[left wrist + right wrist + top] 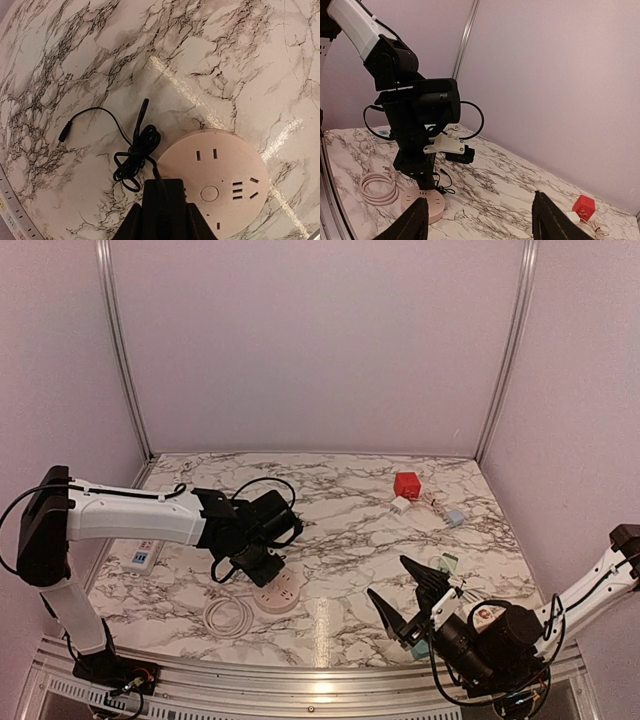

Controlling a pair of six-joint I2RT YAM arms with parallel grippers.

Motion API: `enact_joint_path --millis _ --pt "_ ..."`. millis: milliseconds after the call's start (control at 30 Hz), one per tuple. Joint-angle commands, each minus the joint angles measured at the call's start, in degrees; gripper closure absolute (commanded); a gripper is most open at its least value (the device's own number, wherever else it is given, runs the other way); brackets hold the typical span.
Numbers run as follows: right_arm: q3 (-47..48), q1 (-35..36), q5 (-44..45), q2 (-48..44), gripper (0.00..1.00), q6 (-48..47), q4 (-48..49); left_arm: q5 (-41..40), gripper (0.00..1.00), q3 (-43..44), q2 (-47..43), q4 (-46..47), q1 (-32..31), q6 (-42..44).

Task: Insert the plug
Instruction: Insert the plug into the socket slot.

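Top camera: high behind my bases, tilted down over whole marble table [350, 530], round socket hub [277, 593] small in shot. Left wrist camera: straight down, tight over hub, black adapter [162, 190] in my left gripper [163, 210] at bottom edge. Right wrist camera: low, right of hub, looking across at it between spread right gripper [480, 197] fingers. Hub shared by all three.

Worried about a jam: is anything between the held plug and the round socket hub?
Nothing visible. The black plug in the left pincer hangs over the edge of the socket hub; its cable lies beside it.
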Motion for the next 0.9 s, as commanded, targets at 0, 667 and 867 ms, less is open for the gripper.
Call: enact_joint_path --millis 0,667,867 --pt "2.46 -0.38 -0.08 0.4 0.35 -0.02 -0.25 4.3 0.77 -0.62 -0.07 -2.93 -0.17 0.76" --pt "2.66 -0.34 -0.25 0.49 0.35 0.06 -0.59 3.2 0.77 -0.09 -2.46 -4.96 -1.31 0.46" --pt "2.65 -0.34 -0.21 0.53 0.35 0.04 -0.67 2.07 0.77 1.99 -2.14 -7.15 -1.46 0.71"
